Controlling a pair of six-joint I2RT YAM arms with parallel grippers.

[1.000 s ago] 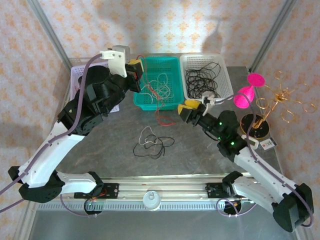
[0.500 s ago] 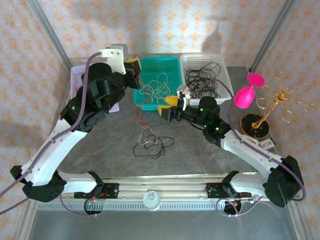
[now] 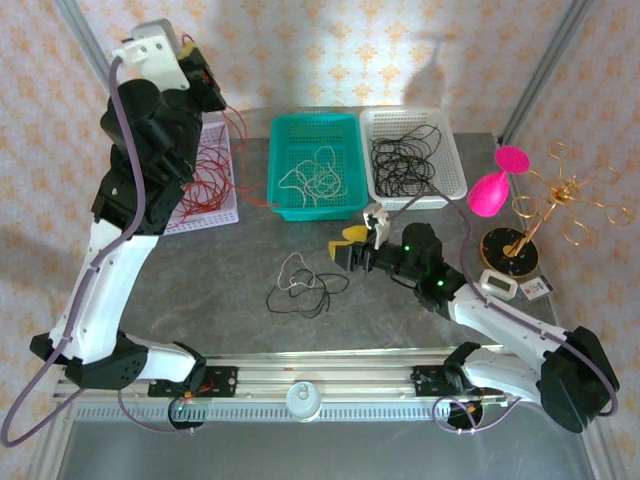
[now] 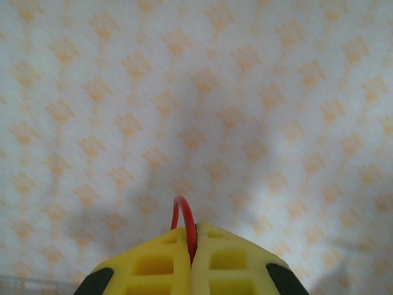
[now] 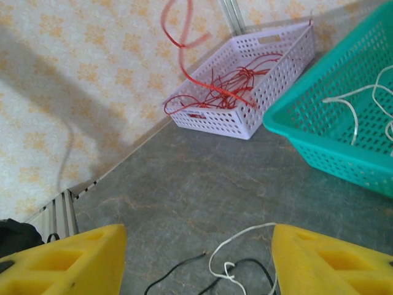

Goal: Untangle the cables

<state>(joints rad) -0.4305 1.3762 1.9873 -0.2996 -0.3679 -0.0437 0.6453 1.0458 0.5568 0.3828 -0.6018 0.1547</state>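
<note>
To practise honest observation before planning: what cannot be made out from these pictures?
- Left wrist view: red cable vanishes inside the shut left end effector; its length is hidden.
- Top view: the left arm covers part of the lilac basket, so its cable count is unclear.
- Right wrist view: the bottom edge cuts off the black-and-white tangle.
- Top view: that tangle's crossings are too small to trace.

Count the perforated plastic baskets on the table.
3. Lilac plastic basket back left with red wires, partly behind the left arm; teal plastic basket centre with white wires; white plastic basket right with black wires.
</note>
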